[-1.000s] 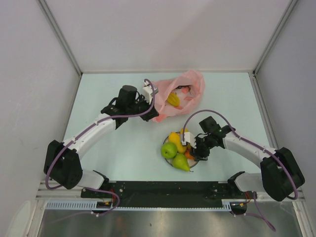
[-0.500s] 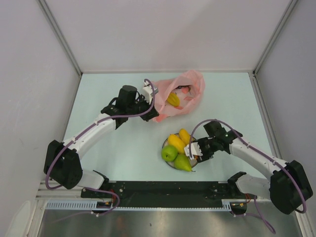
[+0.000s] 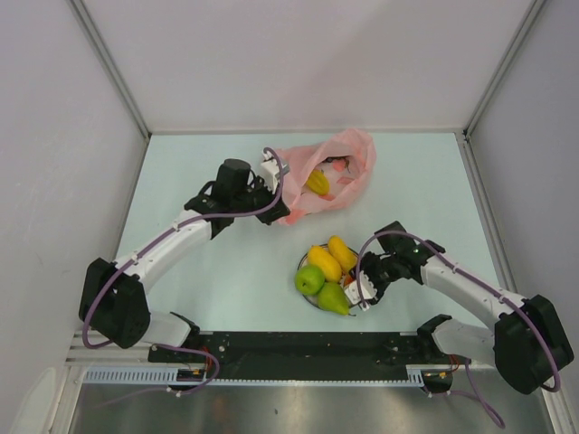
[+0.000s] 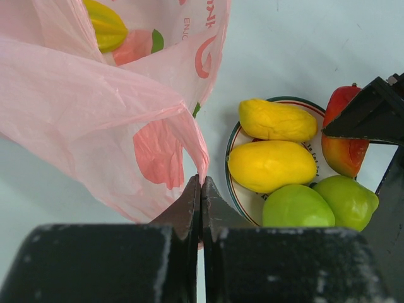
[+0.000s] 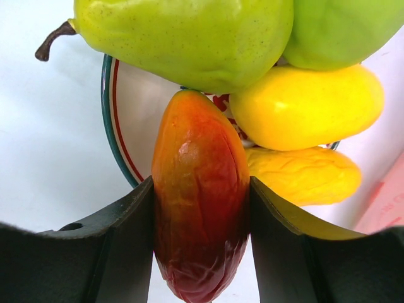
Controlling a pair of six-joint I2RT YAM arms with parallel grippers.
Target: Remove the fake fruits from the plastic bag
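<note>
The pink plastic bag (image 3: 342,172) lies at the back centre with its mouth open. My left gripper (image 3: 274,186) is shut on the bag's edge (image 4: 189,136), pinched between the fingertips (image 4: 201,184). A yellow fruit (image 3: 317,183) lies inside the bag and shows in the left wrist view (image 4: 104,25). My right gripper (image 3: 360,286) is shut on a red-orange mango (image 5: 201,189) at the right edge of the plate (image 5: 136,120). On the plate lie two yellow mangoes (image 3: 324,262) (image 3: 341,250), a green apple (image 3: 309,279) and a green pear (image 3: 333,298).
The round plate (image 4: 232,180) sits near the table's front centre, just in front of the bag. White walls enclose the table on the left, back and right. A black rail runs along the near edge (image 3: 298,348).
My right gripper has shifted slightly nearer and to the right over the plate's edge with the red-orange mango, uncovering the second yellow mango. The left arm has held still.
</note>
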